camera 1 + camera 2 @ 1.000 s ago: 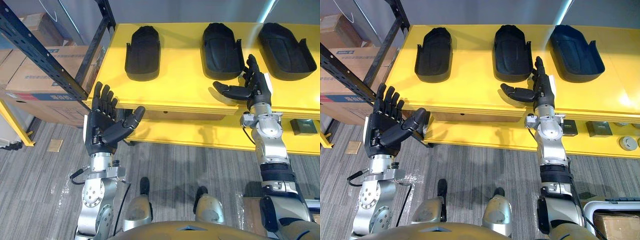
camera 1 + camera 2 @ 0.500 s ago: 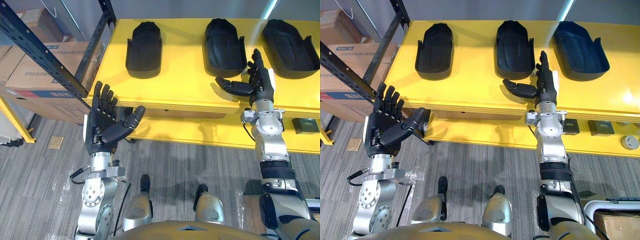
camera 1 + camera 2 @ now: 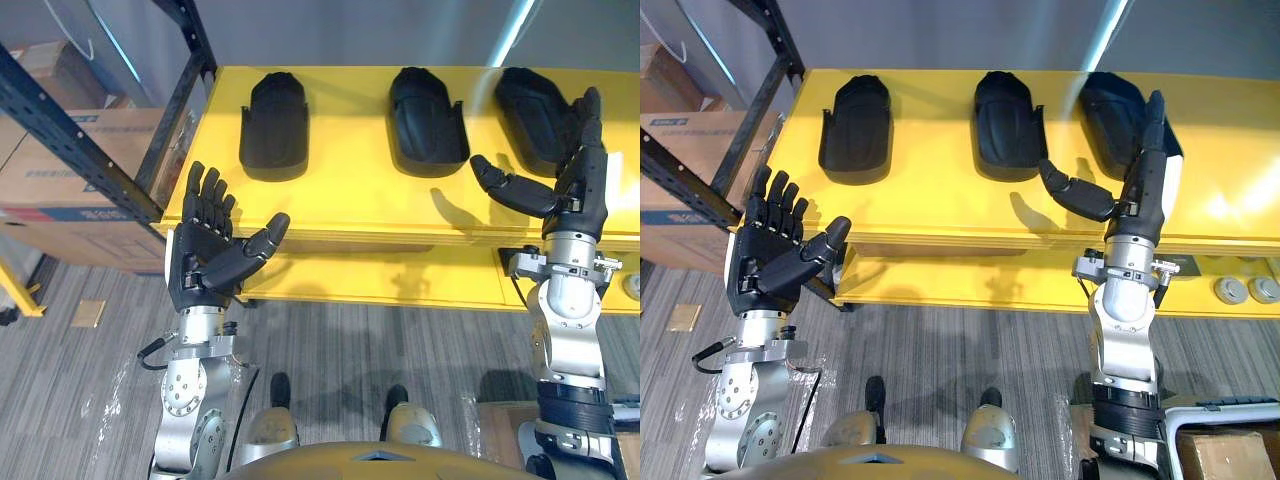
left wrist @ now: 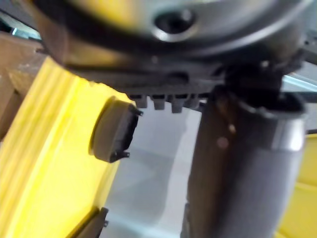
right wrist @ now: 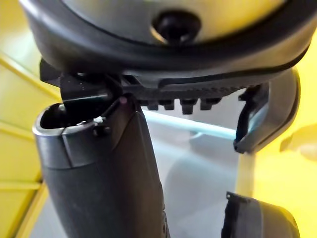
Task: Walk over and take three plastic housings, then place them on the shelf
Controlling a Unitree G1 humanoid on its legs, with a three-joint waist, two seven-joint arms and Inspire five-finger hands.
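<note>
Three black plastic housings lie in a row on the yellow table (image 3: 340, 190): a left housing (image 3: 273, 126), a middle housing (image 3: 427, 120) and a right housing (image 3: 533, 117). My right hand (image 3: 582, 180) is raised over the table's front right, open, its fingers straight up in front of the right housing and its thumb (image 3: 512, 188) pointing left. It holds nothing. My left hand (image 3: 205, 250) stands open before the table's front left corner, empty. The left wrist view shows one housing (image 4: 113, 130) and part of another on the yellow top.
A black metal rack post (image 3: 75, 125) slants at the left, with cardboard boxes (image 3: 70, 160) behind it. A lower yellow shelf (image 3: 1040, 280) runs under the table top with small grey parts (image 3: 1238, 290) at its right. Grey streaked floor lies below.
The whole picture has shifted, so the camera moved. My right hand has risen and gone right, from in front of the middle housing to the right housing. The left hand kept its pose.
</note>
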